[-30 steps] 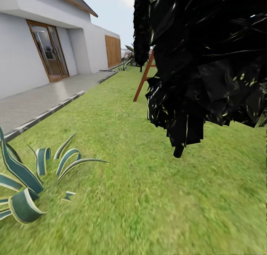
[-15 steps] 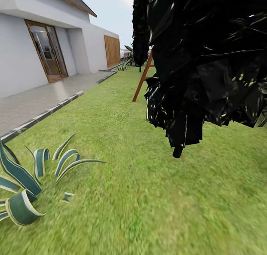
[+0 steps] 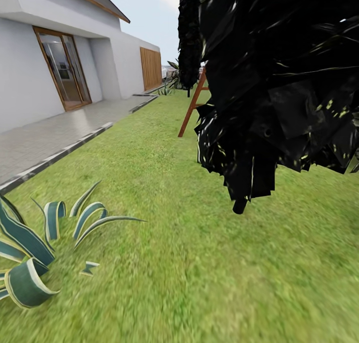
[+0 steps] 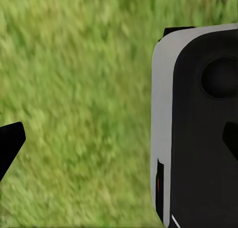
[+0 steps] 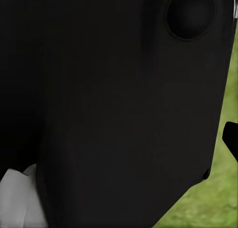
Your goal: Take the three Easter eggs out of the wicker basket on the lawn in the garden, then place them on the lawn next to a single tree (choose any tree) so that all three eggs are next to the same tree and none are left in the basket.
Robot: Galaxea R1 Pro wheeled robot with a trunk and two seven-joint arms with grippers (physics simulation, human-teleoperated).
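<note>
The lawn [image 3: 164,193], mottled green grass, spreads from the near edge of the head view toward the far garden; no eggs or wicker basket appear in these pictures, so where they sit cannot be told. At about two o'clock a dark, almost black bushy tree [image 3: 279,84] hangs low over the grass on a short stub of trunk, with a reddish wooden ladder [image 3: 192,106] leaning behind it. At eight o'clock sits a striped blue-green agave plant [image 3: 35,248]. At ten o'clock a paved path [image 3: 55,133] runs along a white house [image 3: 30,74] with a glass door [image 3: 64,66]. Both wrist views look down at blurred grass past dark robot body parts; whether the left and right fingers are released or clenched cannot be told. The robot appears to be standing almost still in search of the basket. To do this well, it should probably steer clear of the bushy tree and the agave and keep scanning the grass.
</note>
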